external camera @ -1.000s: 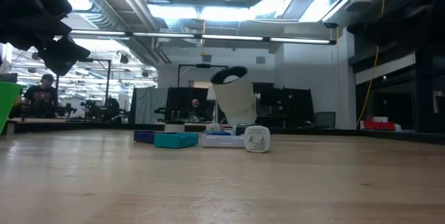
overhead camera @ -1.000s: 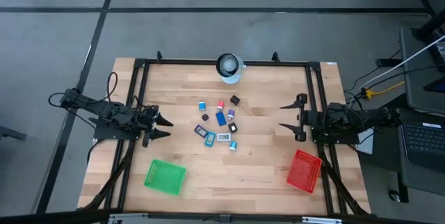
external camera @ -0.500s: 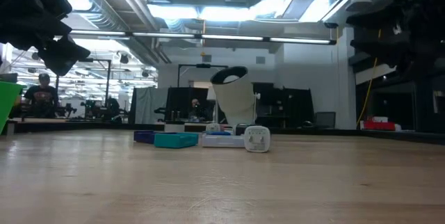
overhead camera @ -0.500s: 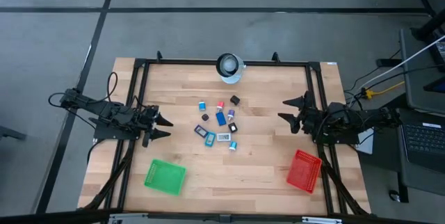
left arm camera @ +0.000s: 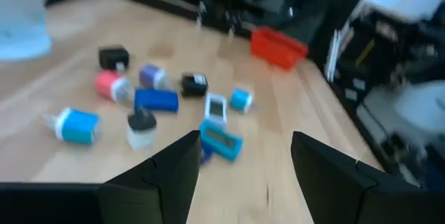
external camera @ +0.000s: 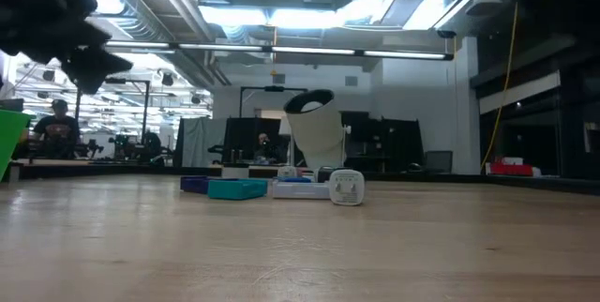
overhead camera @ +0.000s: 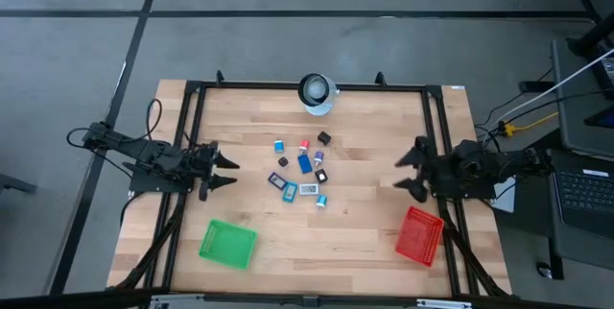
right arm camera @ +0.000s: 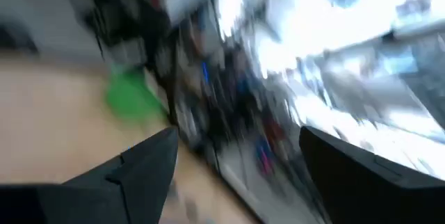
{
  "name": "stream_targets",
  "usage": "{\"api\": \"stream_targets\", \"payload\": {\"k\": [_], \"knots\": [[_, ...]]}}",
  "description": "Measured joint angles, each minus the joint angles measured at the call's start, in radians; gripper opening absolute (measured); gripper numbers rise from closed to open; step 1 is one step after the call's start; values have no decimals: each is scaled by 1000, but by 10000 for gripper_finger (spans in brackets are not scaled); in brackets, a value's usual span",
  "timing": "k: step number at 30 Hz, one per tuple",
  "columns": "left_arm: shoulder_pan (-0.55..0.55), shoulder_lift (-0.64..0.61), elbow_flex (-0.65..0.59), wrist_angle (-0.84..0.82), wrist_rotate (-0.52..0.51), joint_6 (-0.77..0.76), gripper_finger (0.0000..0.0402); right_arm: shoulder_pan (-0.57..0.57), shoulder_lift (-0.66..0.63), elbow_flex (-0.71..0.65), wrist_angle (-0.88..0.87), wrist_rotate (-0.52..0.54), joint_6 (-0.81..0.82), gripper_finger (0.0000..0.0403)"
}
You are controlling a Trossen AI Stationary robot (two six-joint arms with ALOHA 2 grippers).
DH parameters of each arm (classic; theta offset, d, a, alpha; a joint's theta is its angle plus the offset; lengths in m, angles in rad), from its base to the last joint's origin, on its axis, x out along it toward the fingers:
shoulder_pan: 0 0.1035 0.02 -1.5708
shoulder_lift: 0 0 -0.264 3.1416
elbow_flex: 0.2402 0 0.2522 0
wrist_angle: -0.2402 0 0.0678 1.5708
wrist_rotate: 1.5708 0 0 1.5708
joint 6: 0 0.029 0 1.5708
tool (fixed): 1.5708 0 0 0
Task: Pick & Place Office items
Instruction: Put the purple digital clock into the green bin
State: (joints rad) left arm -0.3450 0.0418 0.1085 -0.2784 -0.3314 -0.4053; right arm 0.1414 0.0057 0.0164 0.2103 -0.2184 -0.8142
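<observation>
The office items (overhead camera: 302,169) lie loose on the wooden table's middle: several tiny blue, black, red and white blocks and spools. They also show in the left wrist view (left arm camera: 167,106) and as a low row in the low view (external camera: 272,188). My left gripper (overhead camera: 233,172) hovers open at the table's left, pointing at the items (left arm camera: 243,147). My right gripper (overhead camera: 400,174) hovers open at the table's right, above and just beyond the red basket (overhead camera: 420,235). Its wrist view (right arm camera: 236,140) is blurred. Neither gripper touches anything.
A white cup-shaped object (overhead camera: 317,91) stands at the far edge, behind the items (external camera: 314,133). The green mesh basket (overhead camera: 228,244) sits near-left and the red one near-right (left arm camera: 278,45). A black frame (overhead camera: 307,85) runs along the table's sides. Bare wood lies between the items and each gripper.
My right gripper has drawn back toward the table's right edge and a little toward the near edge, turning as it went and staying open. It has moved up into the top-right corner of the low view. My left gripper has tipped slightly in the low view. The items have not moved.
</observation>
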Motion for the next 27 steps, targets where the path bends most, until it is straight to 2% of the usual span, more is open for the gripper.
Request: {"api": "stream_targets", "payload": {"k": [2, 3, 7, 8, 12, 16, 19, 22, 25, 27], "knots": [[0, 0, 0, 41, -41, 2, 219, 8, 6, 0, 67, -74, -3, 307], [0, 0, 0, 62, -65, 7, 219, 14, 11, 0, 104, -77, -19, 307], [0, 0, 0, 109, -156, 8, 219, 19, 21, 0, 198, 41, -150, 307], [0, 0, 0, 114, -168, 8, 219, 19, 25, 0, 215, 42, -182, 307], [0, 0, 0, 118, -173, -3, 219, 19, 28, 0, 217, -41, -232, 307], [0, 0, 0, 118, -170, -2, 219, 19, 29, 0, 219, -146, -202, 307], [0, 0, 0, 118, -143, 1, 219, 19, 29, 0, 249, -190, -76, 307], [0, 0, 0, 118, -113, 0, 219, 19, 29, 0, 301, -162, 78, 307], [0, 0, 0, 118, -89, -3, 219, 19, 30, 0, 411, -80, 294, 307], [0, 0, 0, 123, -94, -16, 219, 19, 30, 0, 485, 74, 565, 307]]}}
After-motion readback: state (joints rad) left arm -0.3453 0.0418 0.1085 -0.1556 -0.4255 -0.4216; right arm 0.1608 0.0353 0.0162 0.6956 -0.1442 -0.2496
